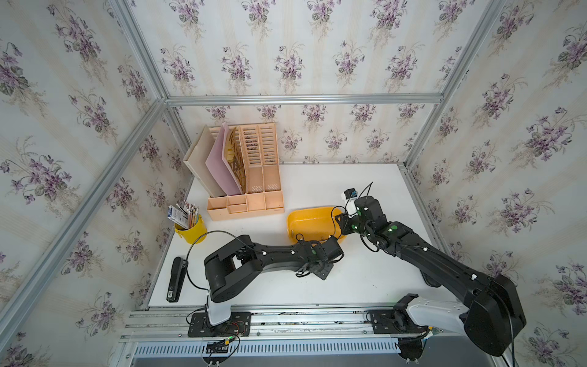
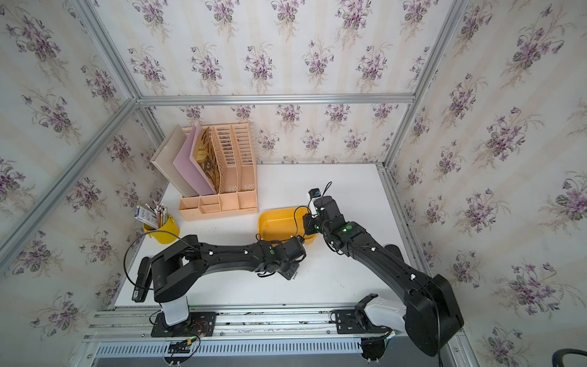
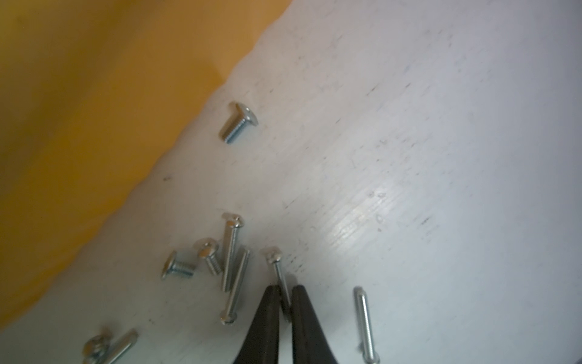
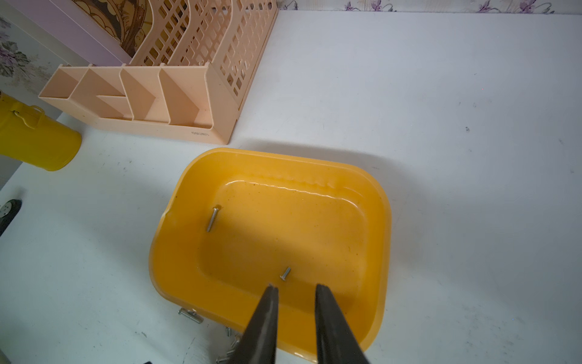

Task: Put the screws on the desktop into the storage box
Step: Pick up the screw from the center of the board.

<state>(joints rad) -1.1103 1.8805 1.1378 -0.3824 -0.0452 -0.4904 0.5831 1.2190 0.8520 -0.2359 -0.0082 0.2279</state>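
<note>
Across the matte white surface, most work remains. The glossy, round-cornered yellow-orange storage box holds only two screws. Above it the right tool hangs spread and empty. Near the box's wall, the left tool pinches one slim threaded screw; about eight shiny loose screws, short and long, lie around it on the surface.

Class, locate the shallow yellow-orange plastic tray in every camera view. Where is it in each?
Both top views: the yellow-orange plastic tray sits just below centre.
Left wrist: its wall fills the upper-left corner.
Right wrist: whole tray, lower centre.
Shared landmark: peach slatted plastic file organizer beside it, absent from left wrist.
</note>
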